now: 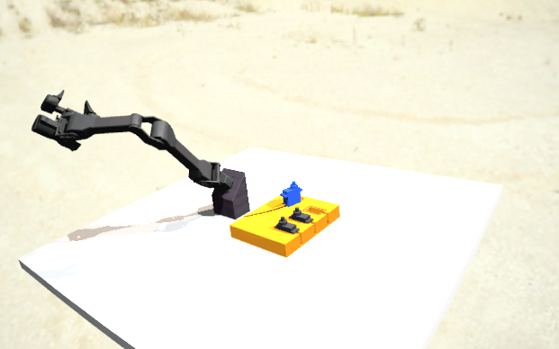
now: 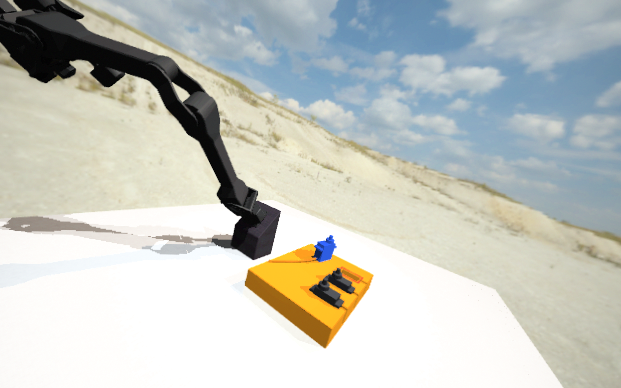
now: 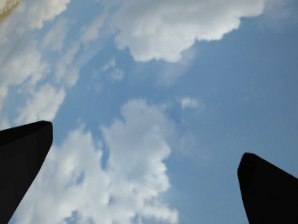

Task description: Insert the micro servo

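The blue micro servo (image 1: 292, 194) stands upright on the back edge of the orange deck (image 1: 284, 225), its thin cable (image 1: 264, 210) trailing left across the deck. The marked empty pocket (image 1: 315, 210) is an outlined rectangle at the deck's right end. My gripper (image 1: 74, 102) is far from the deck, stretched out high to the left beyond the table and pointing upward. It is open and empty: in the wrist view the two dark fingers stand wide apart with only sky between them. The servo also shows in the exterior view (image 2: 325, 248), with the pocket (image 2: 352, 275) to its right.
Two black servos (image 1: 301, 216) (image 1: 286, 225) sit seated in the deck beside the empty pocket. The arm's dark base (image 1: 231, 194) stands on the white table just left of the deck. The arm's shadow (image 1: 140, 225) runs left across the table.
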Controlling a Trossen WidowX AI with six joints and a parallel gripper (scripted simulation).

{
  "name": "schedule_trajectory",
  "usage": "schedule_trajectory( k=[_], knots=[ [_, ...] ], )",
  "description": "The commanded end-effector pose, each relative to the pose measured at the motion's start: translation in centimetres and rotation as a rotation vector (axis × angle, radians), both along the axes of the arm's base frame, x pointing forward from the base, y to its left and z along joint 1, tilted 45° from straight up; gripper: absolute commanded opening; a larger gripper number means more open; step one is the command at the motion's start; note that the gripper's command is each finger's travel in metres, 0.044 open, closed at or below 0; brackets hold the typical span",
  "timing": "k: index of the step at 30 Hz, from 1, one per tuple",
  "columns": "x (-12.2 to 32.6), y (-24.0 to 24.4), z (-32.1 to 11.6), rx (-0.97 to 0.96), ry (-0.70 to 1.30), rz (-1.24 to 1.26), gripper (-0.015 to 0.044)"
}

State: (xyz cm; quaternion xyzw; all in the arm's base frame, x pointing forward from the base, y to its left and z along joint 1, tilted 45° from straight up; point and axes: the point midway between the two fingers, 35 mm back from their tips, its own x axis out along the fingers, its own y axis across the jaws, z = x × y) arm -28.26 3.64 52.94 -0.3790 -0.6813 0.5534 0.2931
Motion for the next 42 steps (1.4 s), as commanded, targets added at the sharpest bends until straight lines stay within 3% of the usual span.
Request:
schedule_trajectory(
  k=[1, 13, 25, 42],
  knots=[
    [0.0, 0.0, 0.0, -0.001, 0.001, 0.002, 0.0426],
    [-1.3, -4.7, -1.0, -0.096, 0.094, 0.198, 0.044],
    [-1.7, -15.3, -4.2, -0.303, 0.181, 0.53, 0.044],
    [5.4, -29.6, -9.3, -0.678, 0.152, 0.962, 0.044]
  ],
)
